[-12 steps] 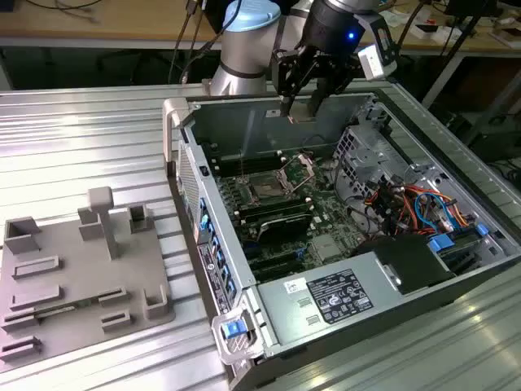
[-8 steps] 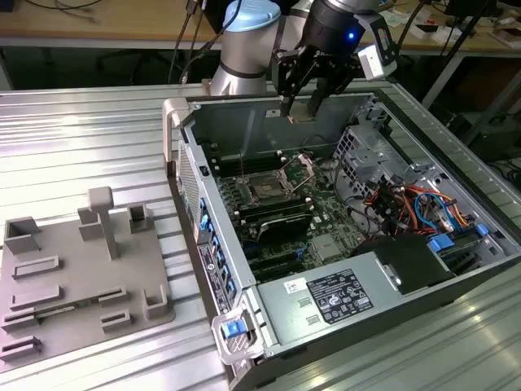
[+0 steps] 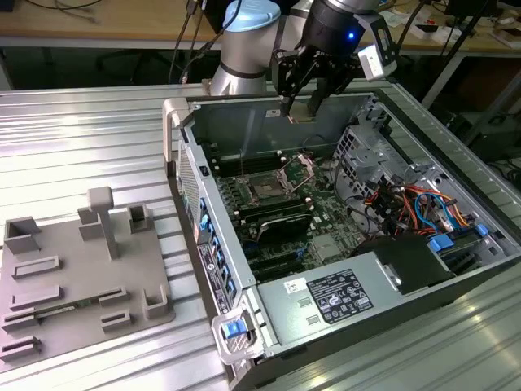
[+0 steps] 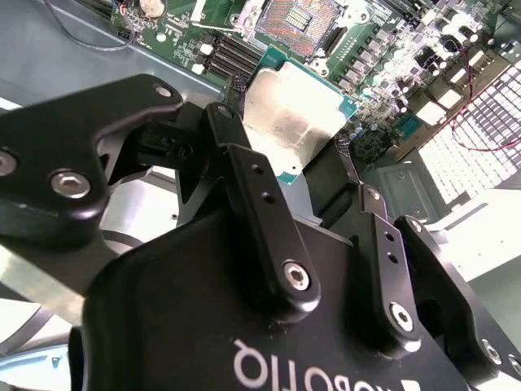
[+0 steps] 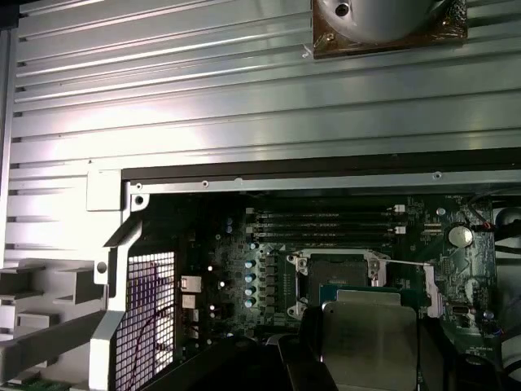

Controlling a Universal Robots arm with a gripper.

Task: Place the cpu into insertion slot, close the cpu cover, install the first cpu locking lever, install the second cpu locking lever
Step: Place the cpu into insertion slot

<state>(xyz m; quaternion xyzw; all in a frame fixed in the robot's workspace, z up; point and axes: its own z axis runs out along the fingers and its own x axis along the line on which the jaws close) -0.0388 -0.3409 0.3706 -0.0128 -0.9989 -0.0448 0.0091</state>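
In the exterior view my gripper [image 3: 299, 112] hangs over the far part of the open computer case [image 3: 213, 269], above the motherboard. It is shut on the cpu [image 4: 286, 114], a flat grey-silver square with a green edge, pinched by two opposite sides between the black fingers [image 4: 244, 175]. In the first wrist view the cpu [image 5: 366, 342] sits just short of the insertion slot [image 5: 338, 269], which lies bare with dark contacts. The same insertion slot [image 3: 267, 190] shows mid-board. The cpu cover [image 3: 303, 169] stands raised at the slot's far side.
Memory slots [image 3: 277, 218] run beside the socket. A power supply [image 3: 342, 297] and coloured cables [image 3: 411, 204] fill the case toward the exterior view's right. A grey fixture tray [image 3: 81, 277] lies on the ridged metal table [image 3: 73, 138] at the exterior view's left.
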